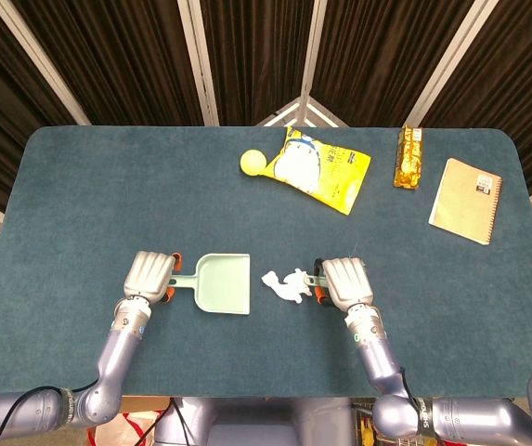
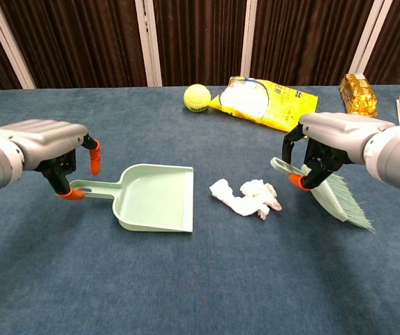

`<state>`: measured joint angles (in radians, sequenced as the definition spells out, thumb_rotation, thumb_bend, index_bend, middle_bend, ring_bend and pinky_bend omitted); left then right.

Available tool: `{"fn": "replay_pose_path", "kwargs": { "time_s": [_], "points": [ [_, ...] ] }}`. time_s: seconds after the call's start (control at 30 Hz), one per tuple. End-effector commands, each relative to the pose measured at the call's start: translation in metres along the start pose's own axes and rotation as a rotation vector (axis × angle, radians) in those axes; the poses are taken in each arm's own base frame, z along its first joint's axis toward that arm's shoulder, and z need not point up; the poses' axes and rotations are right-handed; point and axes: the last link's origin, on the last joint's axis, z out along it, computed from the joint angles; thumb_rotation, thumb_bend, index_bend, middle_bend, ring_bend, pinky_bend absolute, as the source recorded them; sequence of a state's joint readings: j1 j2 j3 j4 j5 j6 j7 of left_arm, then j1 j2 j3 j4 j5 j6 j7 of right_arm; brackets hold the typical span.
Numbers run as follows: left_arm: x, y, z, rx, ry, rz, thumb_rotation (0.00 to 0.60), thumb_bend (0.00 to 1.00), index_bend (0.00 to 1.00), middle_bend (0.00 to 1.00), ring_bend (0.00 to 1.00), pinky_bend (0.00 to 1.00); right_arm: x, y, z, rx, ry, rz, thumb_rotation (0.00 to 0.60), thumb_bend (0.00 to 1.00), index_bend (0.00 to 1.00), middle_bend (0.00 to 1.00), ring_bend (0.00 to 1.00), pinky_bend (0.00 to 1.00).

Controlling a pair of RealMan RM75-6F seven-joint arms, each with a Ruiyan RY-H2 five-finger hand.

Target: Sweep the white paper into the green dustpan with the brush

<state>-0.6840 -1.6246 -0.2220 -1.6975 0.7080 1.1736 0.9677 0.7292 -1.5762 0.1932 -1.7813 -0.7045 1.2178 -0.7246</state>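
White paper (image 2: pixel 246 197) lying crumpled on tabletop (image 2: pixel 206 279) between green dustpan (image 2: pixel 155 197) and brush (image 2: pixel 334 195), brush handle partly hidden inside gripping right hand (image 2: pixel 325 139), left hand (image 2: pixel 49 143) hovering spread-fingered over dustpan handle, contact unclear.

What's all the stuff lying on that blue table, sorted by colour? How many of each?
Green: 2, the dustpan and the brush
White: 1, the crumpled paper
Yellow: 2, the ball and the snack bag
Golden-brown: 1, the wrapped packet
Tan: 1, the notebook
Total: 7
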Motion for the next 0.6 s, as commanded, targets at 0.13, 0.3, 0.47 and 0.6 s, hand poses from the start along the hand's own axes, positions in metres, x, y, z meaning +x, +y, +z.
{"fn": "replay_pose_path", "kwargs": {
  "time_s": [0.13, 0.3, 0.47, 0.6],
  "points": [
    [-0.004, 0.010, 0.003, 0.011, -0.032, -0.012, 0.600, 0.37, 0.42, 0.98, 0.96, 0.98, 0.000, 0.003, 0.001, -0.002, 0.000, 0.001, 0.600, 0.48, 0.81, 0.95, 0.97, 0.91],
    [-0.005, 0.014, 0.005, 0.014, -0.038, -0.025, 0.600, 0.40, 0.46, 0.98, 0.96, 0.98, 0.000, 0.004, 0.001, -0.001, -0.002, 0.001, 0.600, 0.48, 0.81, 0.95, 0.97, 0.91],
    [-0.007, 0.016, 0.007, 0.019, -0.035, -0.027, 0.600, 0.51, 0.62, 1.00, 0.97, 1.00, -0.001, 0.004, 0.000, 0.001, -0.005, 0.001, 0.600, 0.49, 0.81, 0.95, 0.97, 0.91],
    [-0.006, 0.017, 0.007, 0.018, -0.019, -0.033, 0.600, 0.58, 0.71, 1.00, 0.99, 1.00, -0.003, 0.003, 0.000, 0.001, -0.010, -0.001, 0.600, 0.49, 0.81, 0.95, 0.97, 0.91]
  ]
}}
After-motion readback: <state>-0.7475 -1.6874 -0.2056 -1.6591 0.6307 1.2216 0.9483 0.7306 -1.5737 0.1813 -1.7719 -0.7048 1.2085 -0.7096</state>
